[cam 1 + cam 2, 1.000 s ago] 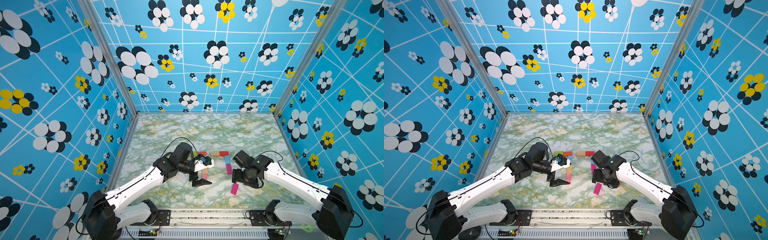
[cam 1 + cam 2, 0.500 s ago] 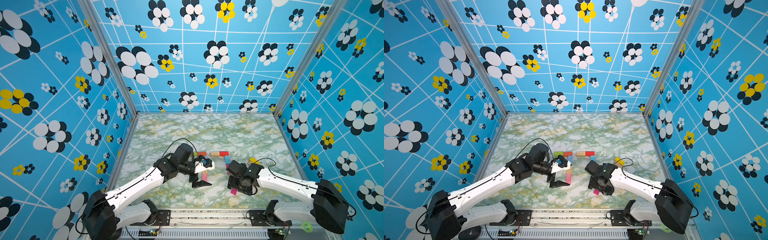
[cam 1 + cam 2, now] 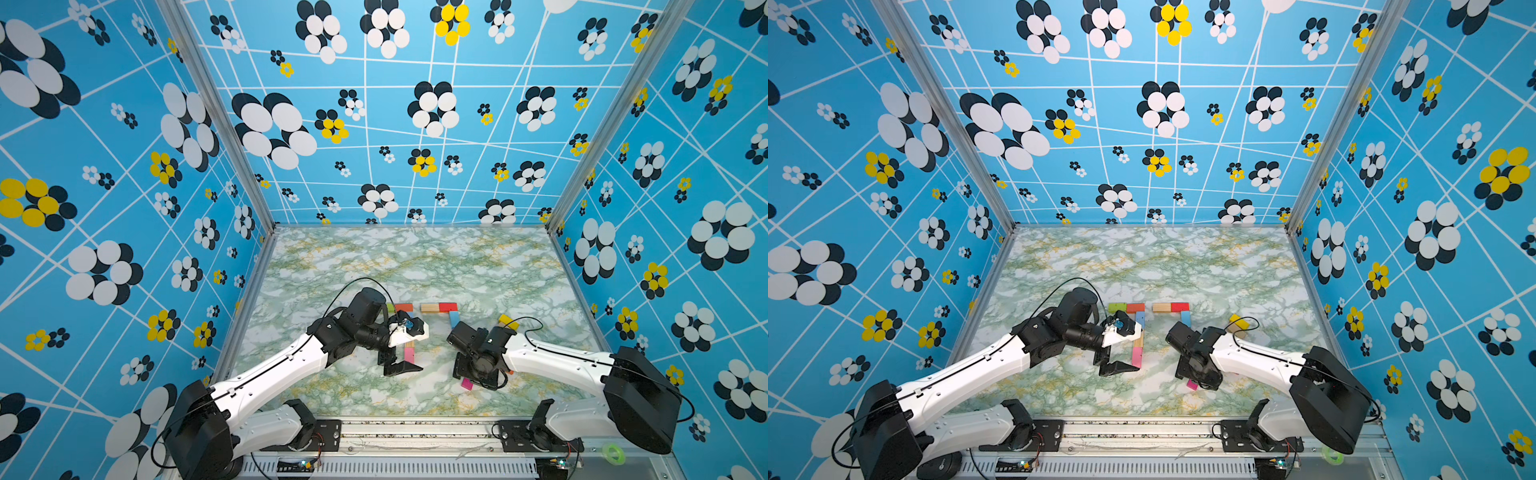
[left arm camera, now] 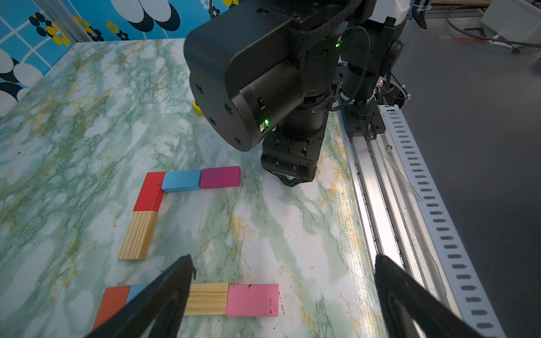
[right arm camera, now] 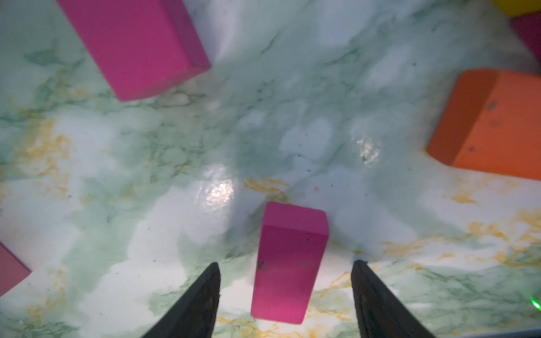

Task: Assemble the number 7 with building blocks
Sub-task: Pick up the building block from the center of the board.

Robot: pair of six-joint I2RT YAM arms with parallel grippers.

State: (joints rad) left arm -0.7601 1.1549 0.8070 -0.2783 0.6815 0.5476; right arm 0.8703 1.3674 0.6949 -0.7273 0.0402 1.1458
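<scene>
Now, on the marble table [image 3: 415, 266], we see the left gripper [image 4: 284, 281] spread wide, hovering by a five-block number 7 [image 3: 1136, 356]. Beside it, a second figure [image 4: 181, 181] counts four: wood, red, light blue, magenta. Down front, the right gripper [image 5: 286, 263] straddles a loose magenta block [image 5: 289, 234], with gaps on either side, gripping nothing.

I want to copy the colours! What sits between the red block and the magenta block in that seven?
A light blue block lies between them, touching the red block and the magenta block. The left wrist view shows it.
</scene>
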